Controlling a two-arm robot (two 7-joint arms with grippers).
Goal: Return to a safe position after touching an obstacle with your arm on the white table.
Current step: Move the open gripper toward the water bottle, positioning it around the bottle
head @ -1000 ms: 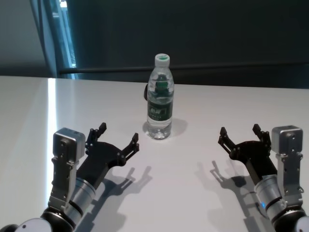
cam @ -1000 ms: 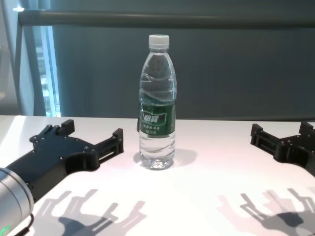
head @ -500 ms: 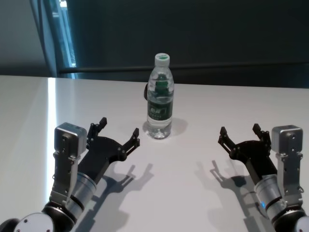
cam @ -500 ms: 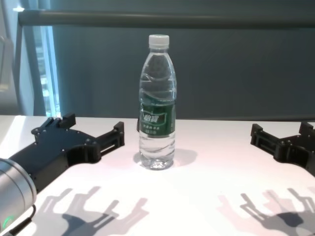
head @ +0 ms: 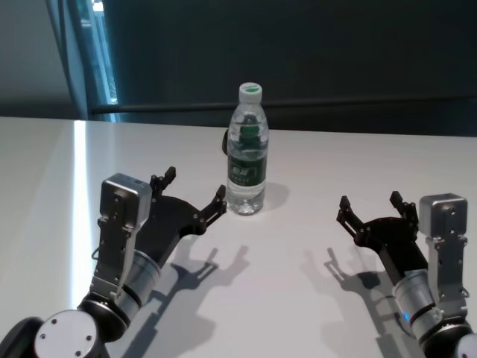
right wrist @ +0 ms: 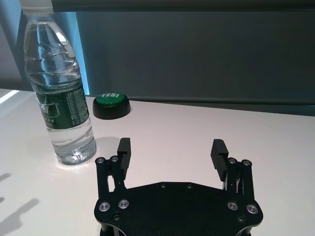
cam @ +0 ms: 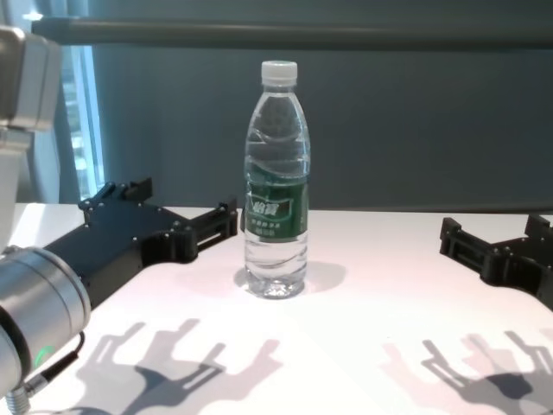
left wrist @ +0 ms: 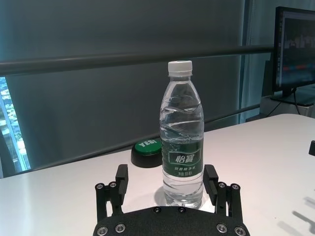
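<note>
The table [head: 313, 171] carries one upright bottle [head: 246, 153] at its middle, toward the far side, standing just in front of a black-and-green button, where an arm can reach it. The left gripper [head: 195, 198], fingers apart, hangs just near-left of the bottle, seemingly placed for the touch, while the right gripper [head: 369, 212], also spread, sits parked well off to the right. The bottle is clear, tall, white-capped, with a dark green label.

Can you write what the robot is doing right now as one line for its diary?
left gripper: open, raised beside bottle | bottle: upright on white table | right gripper: open, parked apart
</note>
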